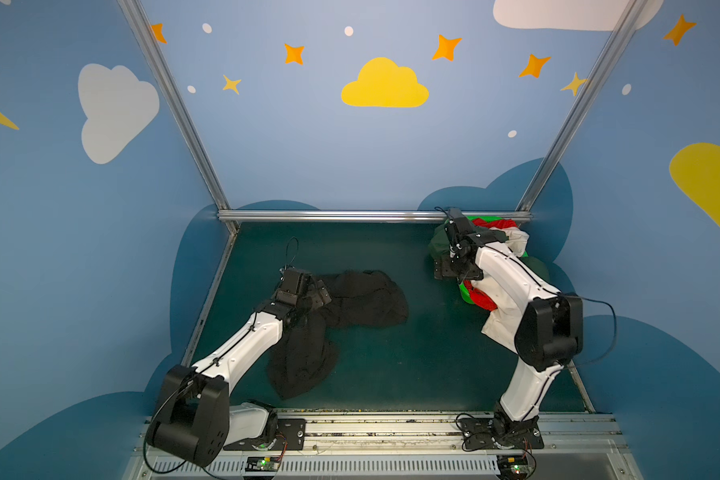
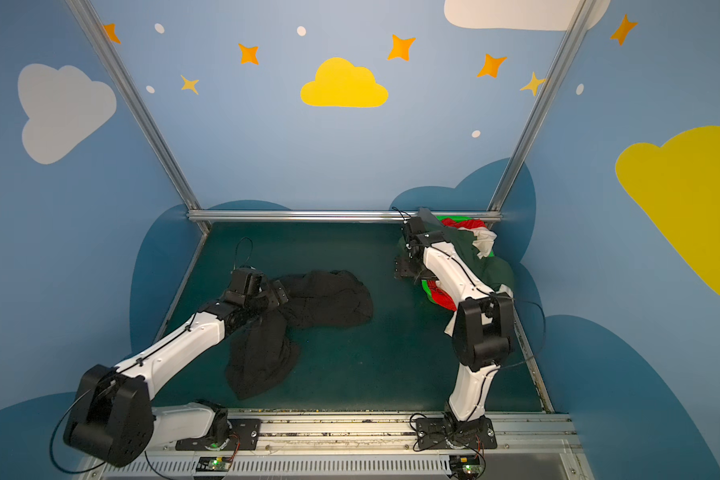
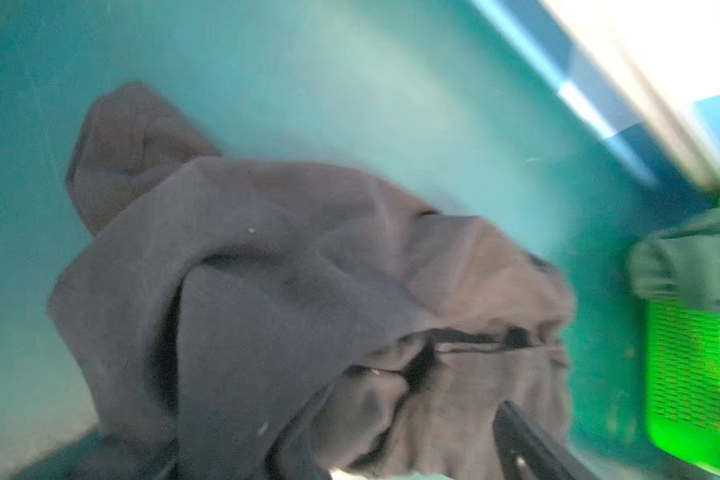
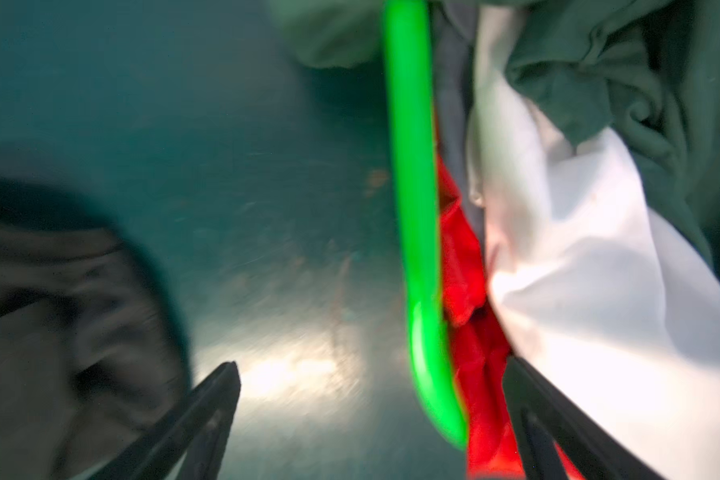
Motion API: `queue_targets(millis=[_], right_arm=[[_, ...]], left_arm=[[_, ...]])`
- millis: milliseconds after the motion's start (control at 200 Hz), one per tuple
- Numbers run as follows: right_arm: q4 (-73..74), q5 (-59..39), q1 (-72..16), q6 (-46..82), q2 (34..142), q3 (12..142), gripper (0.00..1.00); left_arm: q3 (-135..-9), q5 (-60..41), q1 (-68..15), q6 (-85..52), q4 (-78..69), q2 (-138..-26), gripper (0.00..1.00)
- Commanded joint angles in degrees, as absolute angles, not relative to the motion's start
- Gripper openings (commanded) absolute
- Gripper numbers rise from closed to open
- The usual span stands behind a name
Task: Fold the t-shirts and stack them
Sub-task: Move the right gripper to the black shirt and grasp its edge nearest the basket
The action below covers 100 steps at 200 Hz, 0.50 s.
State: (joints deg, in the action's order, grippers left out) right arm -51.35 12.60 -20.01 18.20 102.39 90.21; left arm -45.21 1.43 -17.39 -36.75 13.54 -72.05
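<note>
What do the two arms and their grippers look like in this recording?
Both arms match: the left arm and right arm have white link shells between bulky black joint housings, with a thin black cable running along each shell. The left gripper and right gripper are black with slim dark jaws. No markings show.

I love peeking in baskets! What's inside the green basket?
The green basket holds a red t-shirt, a white t-shirt and a dark green t-shirt spilling over its rim. Anything beneath them is covered.

One black t-shirt (image 1: 362, 299), three more t-shirts (image 4: 599, 291), one basket (image 4: 412, 166), two arms (image 1: 242, 353)
</note>
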Motion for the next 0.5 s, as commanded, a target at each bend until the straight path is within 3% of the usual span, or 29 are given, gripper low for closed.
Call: queue_targets(millis=[0,200,496], right_arm=[[-46.24,8.92,-24.18,23.18,96.60,83.45,0.97],[-35.33,-3.20,-30.95,28.73,92.45,70.35,0.95],[-29.19,-6.66,-37.18,30.50,106.29,72.80,0.87]], left_arm=[[-46.01,6.23,-17.56,-35.46,17.47,-65.94,1.00],[-39.51,8.20,-17.81,-36.87,22.70,-54.87,1.00],[-32.04,9.44,-17.83,-38.11,27.23,-43.59,1.00]])
